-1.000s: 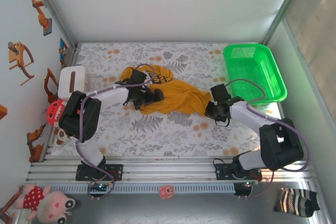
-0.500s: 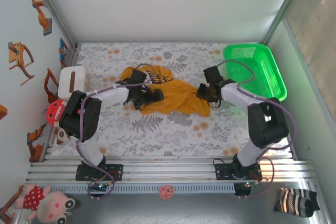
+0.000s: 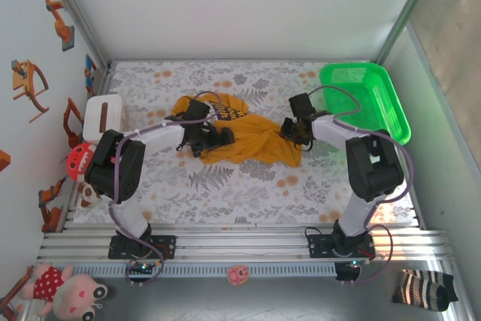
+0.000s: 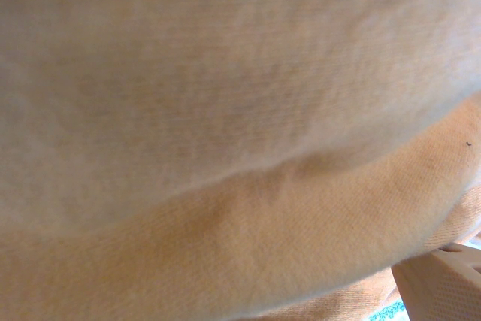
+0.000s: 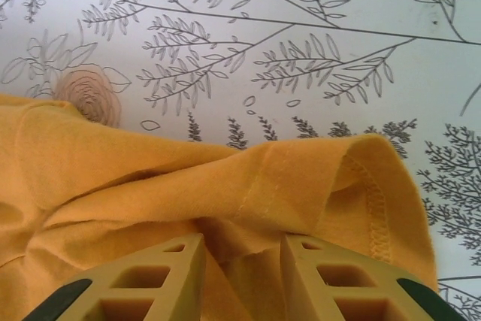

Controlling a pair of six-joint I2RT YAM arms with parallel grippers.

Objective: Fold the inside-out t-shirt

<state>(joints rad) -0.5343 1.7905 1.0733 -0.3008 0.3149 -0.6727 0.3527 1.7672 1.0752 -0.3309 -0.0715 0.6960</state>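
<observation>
The floral-patterned table (image 3: 248, 186) is carrying the inside-out t-shirt (image 3: 252, 144), which is lying crumpled at its middle, stretching from a bunched end with dark lettering at the back left to a narrower end at the right, well apart from the green basket (image 3: 397, 103) that is sitting in the far right corner. The cloth is sagging into loose folds and wrinkles, so it is looking light, soft and limp; it is likely to be draping and trailing under any lift, not holding a shape, and a single pinch is likely to be dragging the rest along the table. The left gripper (image 3: 218, 139) is resting on the shirt's left part with its jaws standing wide, and mustard fabric (image 4: 225, 110) is pressing right against its wrist camera, so whether any cloth is lying between the jaws I cannot tell. The right gripper (image 3: 289, 131) is sitting at the shirt's right end, and in its wrist view its jaws (image 5: 242, 240) are standing part open over a raised ridge of fabric (image 5: 150, 178), just beside a stitched hem (image 5: 376, 208). In my judgement the hems and seams are offering the surest hold, being thicker and less slippery than the single layer, and two corners taken apart are needed for spreading it flat
</observation>
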